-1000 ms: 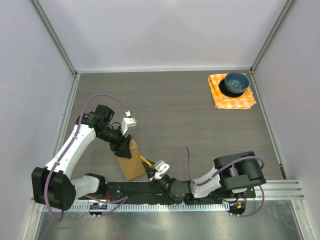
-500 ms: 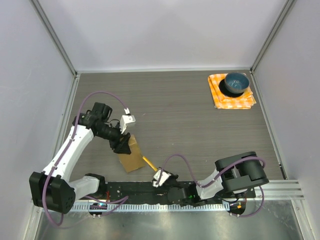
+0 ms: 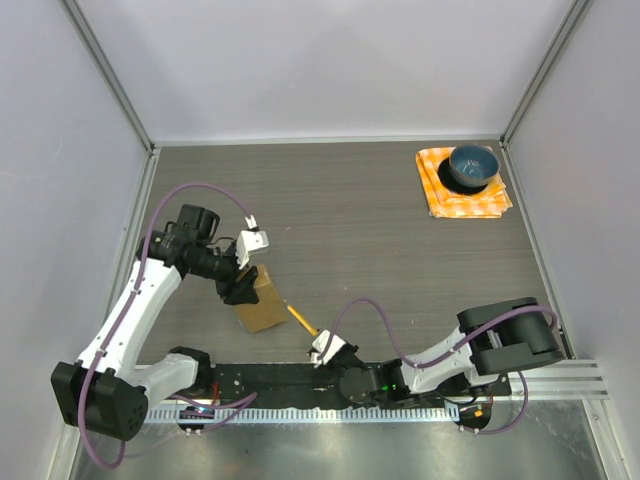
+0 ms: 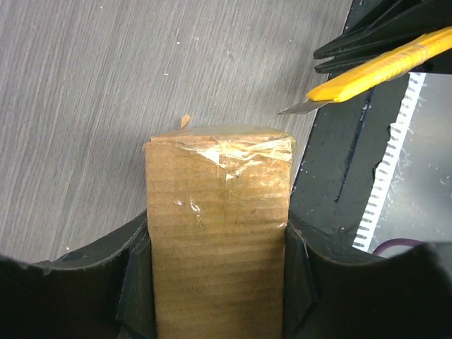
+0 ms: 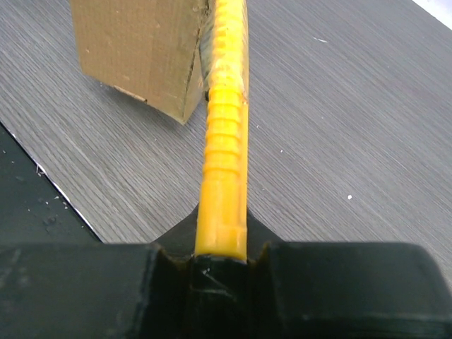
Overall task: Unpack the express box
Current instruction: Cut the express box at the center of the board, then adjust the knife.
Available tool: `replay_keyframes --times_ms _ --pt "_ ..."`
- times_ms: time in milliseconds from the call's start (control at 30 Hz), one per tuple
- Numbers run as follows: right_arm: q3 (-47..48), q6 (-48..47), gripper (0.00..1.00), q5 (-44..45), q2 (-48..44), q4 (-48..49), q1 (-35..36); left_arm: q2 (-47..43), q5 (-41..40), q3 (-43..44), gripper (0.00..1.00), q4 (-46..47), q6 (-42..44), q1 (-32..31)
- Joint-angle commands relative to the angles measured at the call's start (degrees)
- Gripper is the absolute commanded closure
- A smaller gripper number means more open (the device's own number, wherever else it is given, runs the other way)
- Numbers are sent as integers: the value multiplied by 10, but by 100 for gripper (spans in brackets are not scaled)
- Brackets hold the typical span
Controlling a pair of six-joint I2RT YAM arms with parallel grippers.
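The box [image 3: 264, 306] lies toward 7 o'clock on the bench [image 3: 380, 230], near the front edge and just ahead of the left arm's base. It is plain brown cardboard, turned at a slant in the top view. The left tool [image 3: 243, 289] comes at it from 10 o'clock and is clamped on it. In the left wrist view the two black fingers [image 4: 134, 282] press against the long sides of the box [image 4: 219, 191]. Wrinkled clear tape [image 4: 244, 150] covers the box's far end.

The right tool [image 3: 320, 340] sits at 4 o'clock from the box, low over the front of the bench, and is closed around the handle of a yellow knife [image 3: 300, 319]. In the right wrist view the handle [image 5: 224, 141] runs straight up out of the tool [image 5: 219, 263] toward 12 o'clock, alongside the box's right-hand corner [image 5: 134, 49]. Seen from the left wrist, the grey blade [image 4: 300, 107] points toward 8 o'clock, and its tip stands just off the taped end at 2 o'clock, with a gap between them.

Well apart from all this, at 1 o'clock in the far corner of the bench, a blue bowl [image 3: 472, 166] stands on an orange checked cloth [image 3: 452, 203].
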Motion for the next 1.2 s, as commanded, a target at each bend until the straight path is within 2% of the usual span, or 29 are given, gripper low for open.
replay_keyframes --times_ms 0,33,67,200,267,433,500,633,733,767,867,1033,1167 --pt "10 43 99 6 -34 -10 0 -6 -19 1 62 35 9 -2" --pt "6 46 99 6 -42 -11 -1 -8 -26 -6 56 47 1 -3" --pt "2 55 99 3 -56 -16 -1 -13 -40 -17 45 69 -4 -3" --pt "-3 73 99 -18 -93 -60 -1 -19 -51 -24 33 72 -4 -5" --pt "-5 75 99 -35 -108 -67 -1 -21 -51 -23 0 62 2 -5" --pt "0 66 99 -53 -130 -77 -2 -28 -46 13 0 39 -4 -5" --pt "17 66 99 -81 -134 -111 -1 -30 -39 35 0 18 -9 -5" --pt "40 71 99 -125 -168 -166 -6 -42 19 113 0 -22 -3 -5" --pt "61 72 99 -164 -202 -220 -10 -38 64 184 0 -105 54 -6" --pt "78 72 99 -176 -223 -239 -19 -29 94 199 0 -169 76 -8" --pt "118 65 99 -236 -256 -313 -50 -12 119 227 0 -269 143 -32" --pt "181 51 99 -355 -260 -398 -107 -21 98 201 0 -259 126 -97" --pt "219 42 99 -397 -250 -431 -130 -30 66 203 0 -232 107 -136"
